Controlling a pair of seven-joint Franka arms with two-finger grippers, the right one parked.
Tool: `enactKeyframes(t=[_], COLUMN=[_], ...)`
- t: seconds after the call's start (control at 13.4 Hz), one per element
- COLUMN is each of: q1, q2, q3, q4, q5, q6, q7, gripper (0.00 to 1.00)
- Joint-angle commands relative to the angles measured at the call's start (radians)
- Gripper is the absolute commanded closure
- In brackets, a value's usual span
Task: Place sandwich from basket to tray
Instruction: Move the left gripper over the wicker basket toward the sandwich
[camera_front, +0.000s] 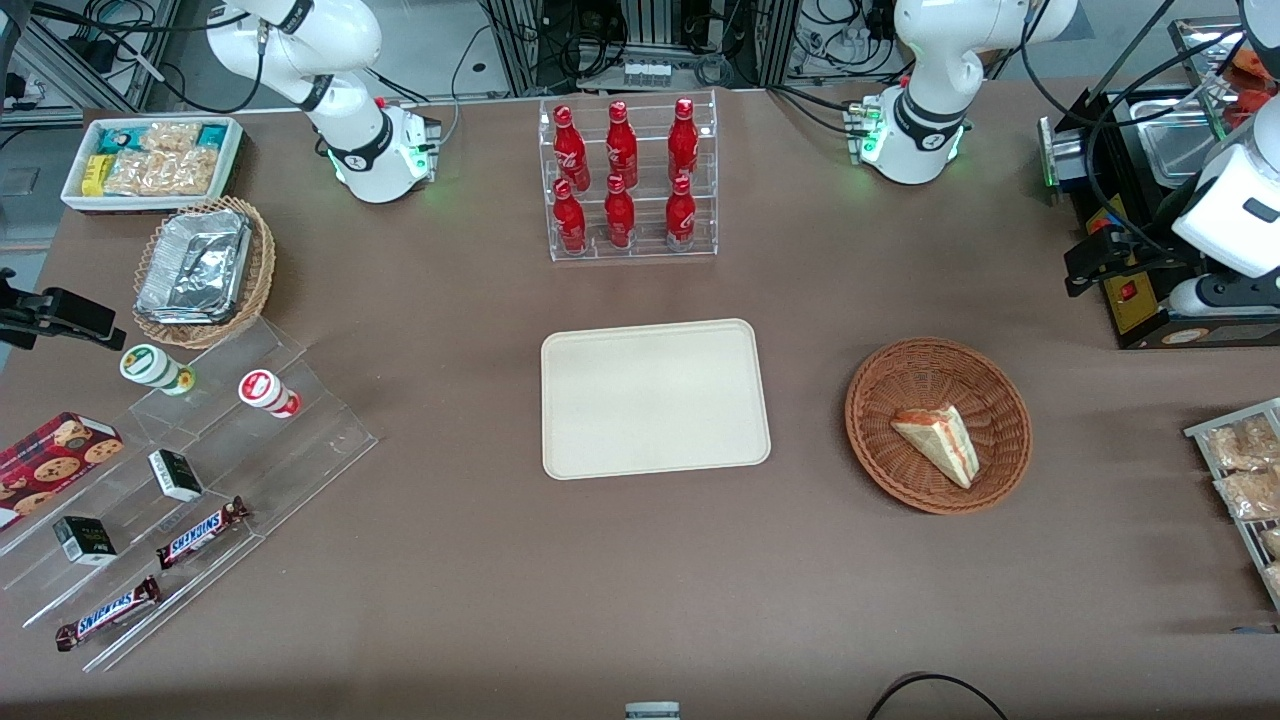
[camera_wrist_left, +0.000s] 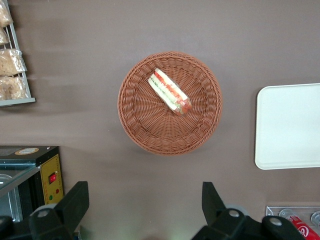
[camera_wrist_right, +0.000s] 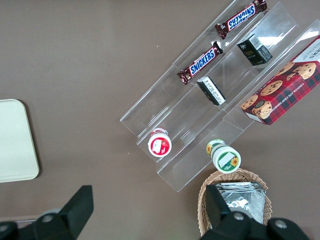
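Now, notes by item, no contact anywhere yet.
Sandwich (camera_wrist_left: 170, 92): lying on its side in the basket (camera_wrist_left: 140, 127), slightly off centre, filling stripe facing up; soft wedge, likely to crush or shed layers under a hard pinch.
Basket: light wicker, loose on the table (camera_front: 500, 600); could drag or tip if a fingertip catches the weave or rim.
Tray (camera_front: 655, 398): beside the basket, toward the parked arm's end, nothing on it; low rim, so a slanted release could leave the wedge overhanging.
Gripper (camera_wrist_left: 145, 207): high above the table, nearer the arm's base than the basket; spread wide, holding nothing, touching nothing.
Alignment risk: wedge sits diagonal; unrotated fingers (camera_wrist_left: 212, 200) would likely grip corners and slip.
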Motion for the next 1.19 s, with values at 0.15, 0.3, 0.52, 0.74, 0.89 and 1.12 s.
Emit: enactKeyframes(t=[0.15,0.3,0.52,0.74,0.89,1.12], q1=[0.013,0.013,0.008,0.008,0.008,0.008], q2=[-0.010,0.001,-0.002,-0.006,0.001,0.027], q3=[-0.004,-0.007,-0.016,-0.037,-0.054,-0.062], q4=[-0.001,-0.050,-0.243,-0.456,-0.553,-0.654], q5=[-0.007,0.001,-0.002,-0.008,-0.008,-0.007], q6=[-0.023,0.036,0.251,0.547,0.706,0.869], q7=[-0.001,-0.002,-0.053,-0.262,-0.494,-0.663], gripper=[0.00,0.00,0.00,0.00,0.00,0.00])
